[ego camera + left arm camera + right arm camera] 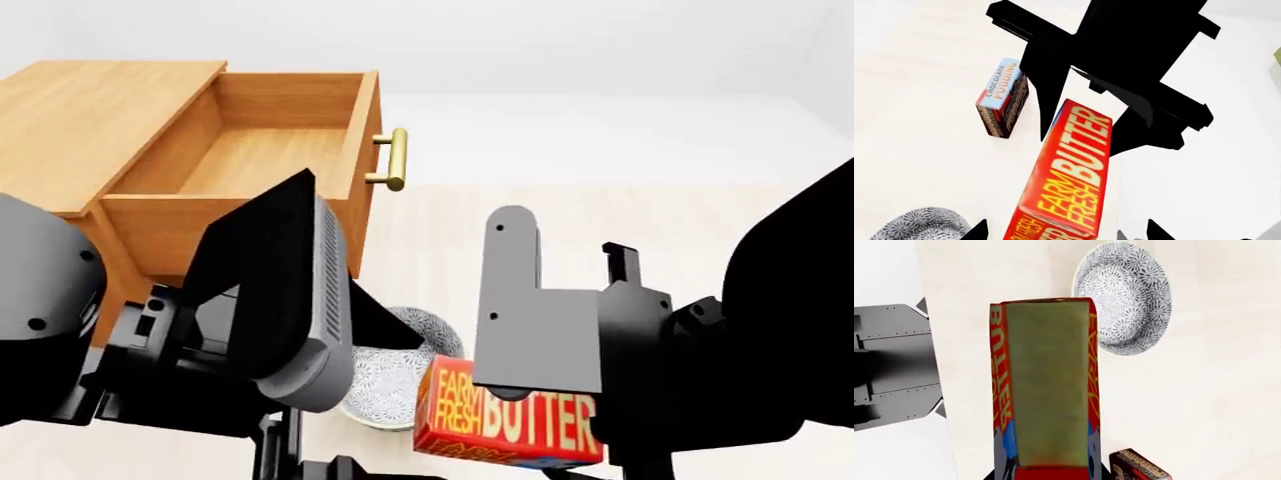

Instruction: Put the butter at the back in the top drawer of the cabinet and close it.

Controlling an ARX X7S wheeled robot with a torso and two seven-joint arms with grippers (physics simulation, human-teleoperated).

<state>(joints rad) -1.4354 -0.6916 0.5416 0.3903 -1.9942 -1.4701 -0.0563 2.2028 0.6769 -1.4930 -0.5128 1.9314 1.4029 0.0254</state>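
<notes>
The butter (pixel 1046 390), a red and yellow box lettered "FARM FRESH BUTTER", is held off the surface, and my right gripper (pixel 1047 475) is shut on one end of it. Its other end (pixel 1067 190) lies between the fingertips of my left gripper (pixel 1067 232), which stands open with a gap on each side. In the head view the butter (pixel 514 420) shows low between both arms. The cabinet (pixel 94 110) stands at the back left. Its top drawer (pixel 267 150) is pulled out and empty inside, brass handle (pixel 391 160) to the right.
A grey patterned bowl (pixel 394 375) sits on the pale surface just left of the butter, below the drawer front. A "CHOCOLATE PUDDING" box (pixel 1002 97) stands upright nearby. The lower drawers are hidden behind my left arm (pixel 267 300).
</notes>
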